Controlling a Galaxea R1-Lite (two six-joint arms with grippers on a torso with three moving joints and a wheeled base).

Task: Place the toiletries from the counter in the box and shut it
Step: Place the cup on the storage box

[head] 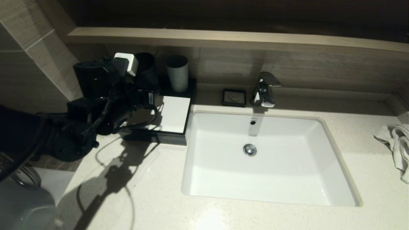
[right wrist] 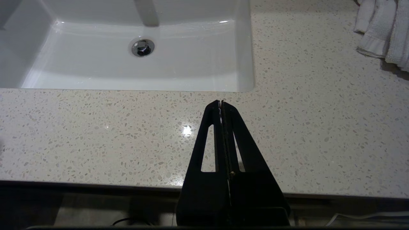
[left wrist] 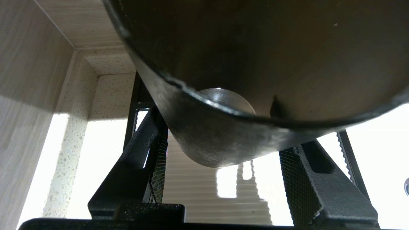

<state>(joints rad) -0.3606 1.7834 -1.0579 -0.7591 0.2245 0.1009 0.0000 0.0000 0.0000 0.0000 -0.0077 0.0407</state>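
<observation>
Your left hand (left wrist: pixel 223 137) hangs over the back of the box (head: pixel 174 113), its fingers (left wrist: pixel 150 150) set partway apart and clamped on either side of a black cup (left wrist: pixel 255 48), whose open mouth tips toward the wrist. The box's flat white top lies directly beneath this hand. A grey cup (head: pixel 177 73) stands just beside it. No toiletries show anywhere, so you cannot tell where they are. Expect such sachets to be light, limp and slippery, best pinched across the narrow middle. The box looks stiff and light, so it may slide when you pull at its front edge. Your right hand (right wrist: pixel 221 103) is parked with fingers together above the counter (right wrist: pixel 96 134), with the sink (right wrist: pixel 127 70) beyond its tips
</observation>
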